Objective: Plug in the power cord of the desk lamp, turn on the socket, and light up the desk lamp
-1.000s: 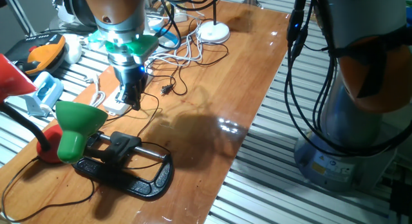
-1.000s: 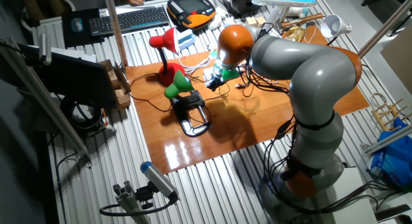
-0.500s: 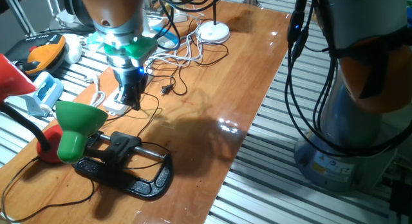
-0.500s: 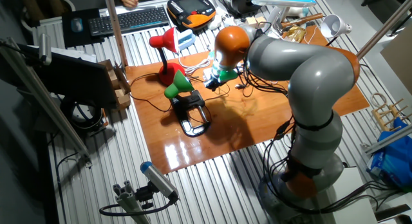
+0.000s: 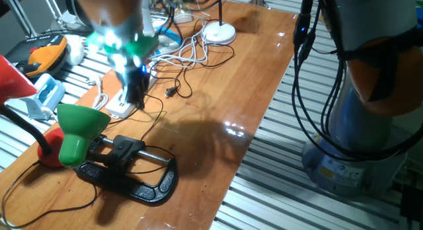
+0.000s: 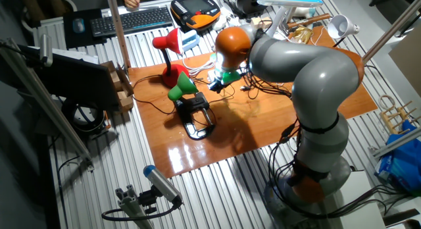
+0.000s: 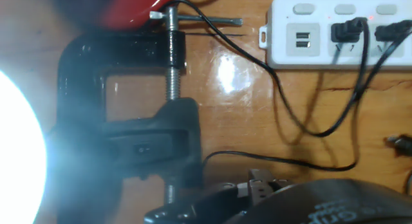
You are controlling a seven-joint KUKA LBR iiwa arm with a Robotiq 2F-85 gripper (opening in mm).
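White and flat, the long plastic socket [image 7: 341, 31] lay just beyond the black metal clamp [image 7: 138, 121], two black plugs seated. I couldn't tell my gripper's opening; motion blur risked snagging nearby cords.

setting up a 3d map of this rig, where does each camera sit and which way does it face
One fixed view: low at the table's near end, looking along it past the green lamp and black clamp; shows the blurred wrist and tool.
The other fixed view: high and far, looking down on the whole table; shows the full grey arm.
Hand view: on the hand, looking straight down at the clamp and socket; a dark tool part fills its bottom edge.
All three share the clamp.
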